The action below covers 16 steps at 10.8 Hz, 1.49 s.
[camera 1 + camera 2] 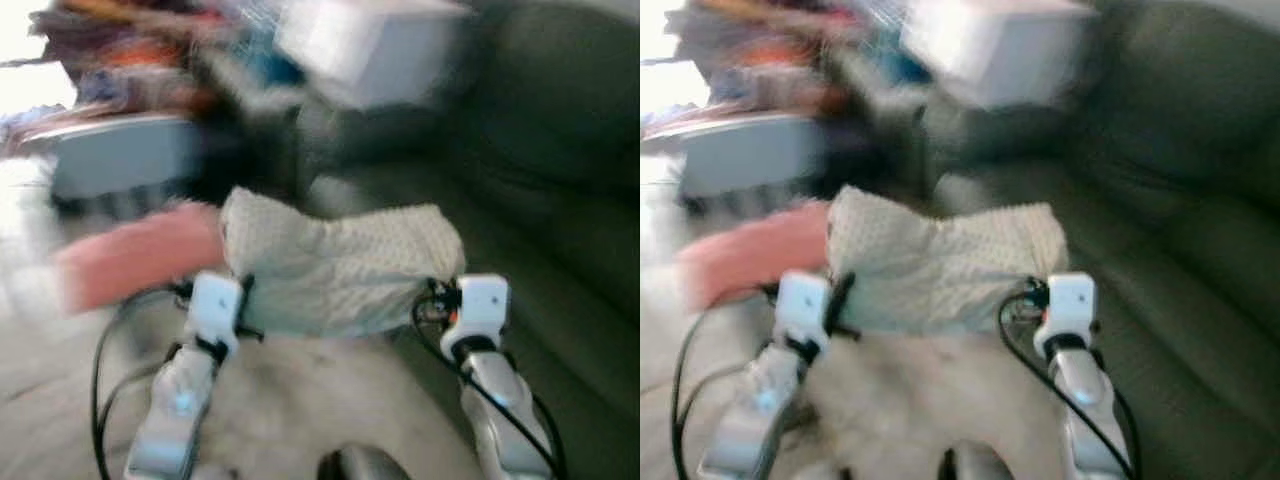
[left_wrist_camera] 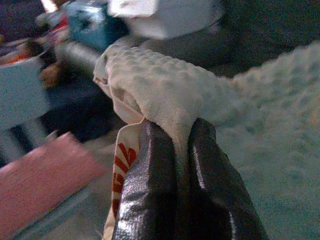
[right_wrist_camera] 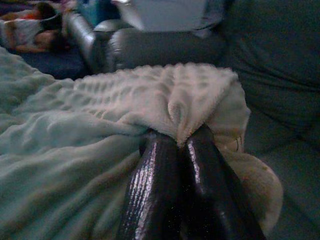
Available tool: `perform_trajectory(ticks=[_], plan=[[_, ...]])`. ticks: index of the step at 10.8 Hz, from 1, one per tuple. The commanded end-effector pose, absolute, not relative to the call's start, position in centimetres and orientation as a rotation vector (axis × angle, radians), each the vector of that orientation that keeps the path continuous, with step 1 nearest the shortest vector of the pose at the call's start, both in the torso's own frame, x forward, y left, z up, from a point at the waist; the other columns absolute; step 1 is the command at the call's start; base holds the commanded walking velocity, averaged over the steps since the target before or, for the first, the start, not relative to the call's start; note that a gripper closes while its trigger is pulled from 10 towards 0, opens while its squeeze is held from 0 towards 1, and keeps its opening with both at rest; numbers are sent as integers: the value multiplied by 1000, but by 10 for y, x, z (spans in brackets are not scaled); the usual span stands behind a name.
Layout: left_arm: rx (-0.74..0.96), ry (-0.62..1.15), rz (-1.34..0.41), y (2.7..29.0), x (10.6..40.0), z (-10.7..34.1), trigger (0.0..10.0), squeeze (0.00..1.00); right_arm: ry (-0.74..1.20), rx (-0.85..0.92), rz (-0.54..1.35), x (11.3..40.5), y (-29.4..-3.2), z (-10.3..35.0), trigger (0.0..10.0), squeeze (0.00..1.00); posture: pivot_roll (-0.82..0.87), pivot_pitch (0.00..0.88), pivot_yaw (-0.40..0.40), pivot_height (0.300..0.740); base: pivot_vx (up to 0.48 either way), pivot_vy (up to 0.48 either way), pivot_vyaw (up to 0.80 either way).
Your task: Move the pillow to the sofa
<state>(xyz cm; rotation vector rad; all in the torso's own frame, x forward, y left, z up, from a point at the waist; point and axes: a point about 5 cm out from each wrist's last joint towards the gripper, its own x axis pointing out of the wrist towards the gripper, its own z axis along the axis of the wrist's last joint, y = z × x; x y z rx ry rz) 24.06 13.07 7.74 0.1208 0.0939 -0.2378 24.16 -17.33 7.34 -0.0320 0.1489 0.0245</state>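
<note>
Eye views, blurred: pale bobbled pillow (image 1: 335, 265) held aloft between both arms, beside dark green sofa (image 1: 540, 200). Left wrist view: left hand (image 2: 181, 150) pinched on pillow's corner. Right wrist view: right hand (image 3: 182, 145) clamped on opposite edge.

motion-blurred eye views, dim wrist views

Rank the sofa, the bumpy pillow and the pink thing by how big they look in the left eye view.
1. The dark green sofa, largest.
2. The pillow, held up between the left gripper and right gripper, so nearness may enlarge it.
3. The pink thing, smallest, though blurred.
</note>
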Motion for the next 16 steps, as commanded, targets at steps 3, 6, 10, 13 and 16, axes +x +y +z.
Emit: perform_trajectory(ticks=[3, 6, 10, 13, 16], plan=[[93, 78, -279, 123, 241, 82, 10000, 0, 129, -36, 33, 244, -172, 79, 10000, 0, -56, 60, -52, 740, 0, 0, -800], [70, 67, -314, 120, 245, 85, 10000, 0, 137, -45, 36, 241, -174, 78, 10000, 0, -70, 69, -49, 740, 0, 0, -800], [47, 59, -348, 116, 247, 87, 10000, 0, 137, -48, 40, 242, -173, 78, 10000, 0, -75, 75, -46, 740, 0, 0, -800], [43, 57, -373, 113, 248, 88, 10000, 0, 124, -53, 51, 246, -171, 81, 10000, 0, -78, 82, -43, 740, 179, 0, -800], [39, 58, -371, 116, 248, 87, 10000, 0, 124, -56, 63, 247, -168, 81, 10000, 0, -78, 87, -50, 740, 325, 0, -800]])
